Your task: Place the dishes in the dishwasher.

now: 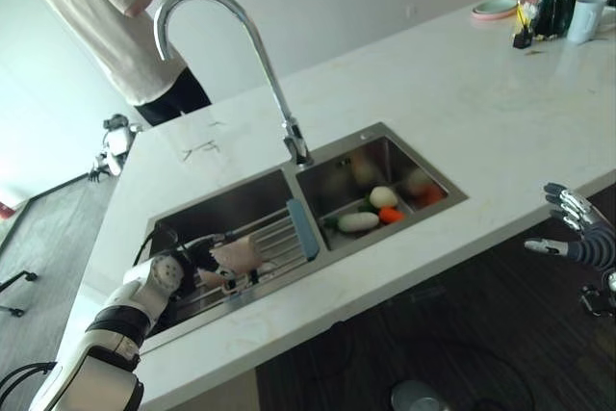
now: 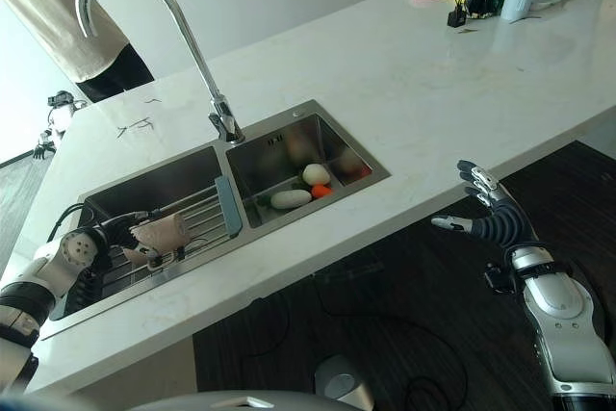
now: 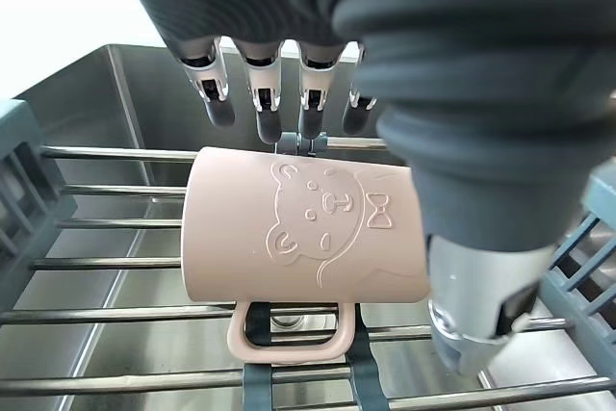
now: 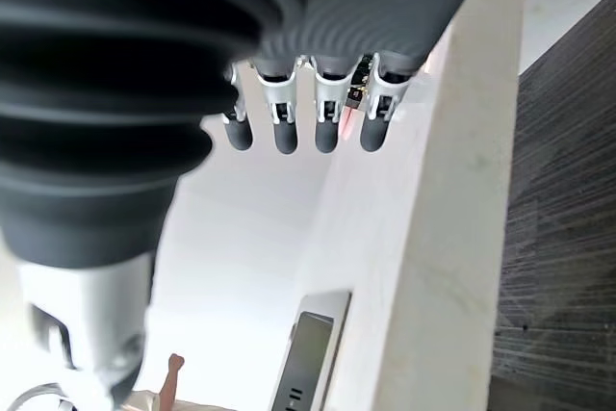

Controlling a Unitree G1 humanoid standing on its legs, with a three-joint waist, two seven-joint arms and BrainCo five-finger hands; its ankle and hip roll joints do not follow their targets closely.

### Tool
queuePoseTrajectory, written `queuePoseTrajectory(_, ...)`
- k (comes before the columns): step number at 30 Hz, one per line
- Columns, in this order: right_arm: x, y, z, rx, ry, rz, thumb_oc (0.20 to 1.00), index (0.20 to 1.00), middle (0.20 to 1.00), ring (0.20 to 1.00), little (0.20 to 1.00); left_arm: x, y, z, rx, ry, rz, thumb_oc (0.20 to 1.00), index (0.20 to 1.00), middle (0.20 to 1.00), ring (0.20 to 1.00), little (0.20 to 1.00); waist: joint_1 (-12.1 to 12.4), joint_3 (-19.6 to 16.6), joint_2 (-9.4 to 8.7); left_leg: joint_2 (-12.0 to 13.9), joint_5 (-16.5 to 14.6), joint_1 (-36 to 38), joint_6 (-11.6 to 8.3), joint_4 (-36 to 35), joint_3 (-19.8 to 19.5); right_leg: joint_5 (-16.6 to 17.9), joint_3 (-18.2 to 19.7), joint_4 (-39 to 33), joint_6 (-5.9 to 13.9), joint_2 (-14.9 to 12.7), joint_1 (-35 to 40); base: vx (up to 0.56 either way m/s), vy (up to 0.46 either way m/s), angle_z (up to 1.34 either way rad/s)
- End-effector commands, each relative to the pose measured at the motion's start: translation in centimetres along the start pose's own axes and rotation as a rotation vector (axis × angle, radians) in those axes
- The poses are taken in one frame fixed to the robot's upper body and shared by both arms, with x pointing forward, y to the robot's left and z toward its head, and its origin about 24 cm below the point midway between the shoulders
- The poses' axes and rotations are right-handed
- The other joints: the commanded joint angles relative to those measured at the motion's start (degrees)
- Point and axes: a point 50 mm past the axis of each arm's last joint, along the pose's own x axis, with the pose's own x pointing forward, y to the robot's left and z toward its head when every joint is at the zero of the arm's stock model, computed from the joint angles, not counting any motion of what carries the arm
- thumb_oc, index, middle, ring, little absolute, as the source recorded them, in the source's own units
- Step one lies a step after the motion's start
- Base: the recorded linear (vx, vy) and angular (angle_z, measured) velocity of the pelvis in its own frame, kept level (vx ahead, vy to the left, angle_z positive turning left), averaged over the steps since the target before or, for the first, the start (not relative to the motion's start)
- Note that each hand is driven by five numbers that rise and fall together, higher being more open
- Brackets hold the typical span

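The left hand (image 3: 279, 93) is hovering over the pink mug (image 3: 306, 230), fingers straight and apart, touching nothing. To grip well, it should probably be closing across the mug's body, thumb opposite. The mug, matte with an embossed bear, is lying sideways on the sink rack (image 3: 87, 315). The right hand (image 2: 491, 214) is hanging open off the counter (image 2: 462, 84).

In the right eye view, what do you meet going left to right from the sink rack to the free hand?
left hand → pink mug on the rack → faucet → vegetables in the right basin → right hand, open, off the counter's edge.
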Motion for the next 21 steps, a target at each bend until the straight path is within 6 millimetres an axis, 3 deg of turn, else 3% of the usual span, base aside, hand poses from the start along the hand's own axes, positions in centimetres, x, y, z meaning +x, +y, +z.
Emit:
queuePoseTrajectory(1,0.7,-1.5,3.7,-0.059,-0.191,-0.039,1.000,1.000,1.000,1.000,1.000,-0.7,3.4,-0.3,-0.010,-0.001,0.125,1.000,1.000,1.000,1.000,1.000,-0.3,0.5,-3.08,2.0,-12.8,-2.7,2.23,13.0,-3.5,7.7,-2.5,-13.1,10.26,-4.3,6.4,0.00,0.000,0.00)
queuePoseTrajectory(21,0.3,-2.0,3.9,-0.094,-0.182,-0.009,1.000,1.000,1.000,1.000,1.000,-0.3,1.1,-1.7,-0.041,0.082,0.048,1.000,1.000,1.000,1.000,1.000,-1.8,1.0,-3.85,1.8,-13.2,-2.1,2.79,13.0,-2.1,8.2,-1.4,-13.1,10.30,-3.7,5.6,0.03,0.009,-0.04)
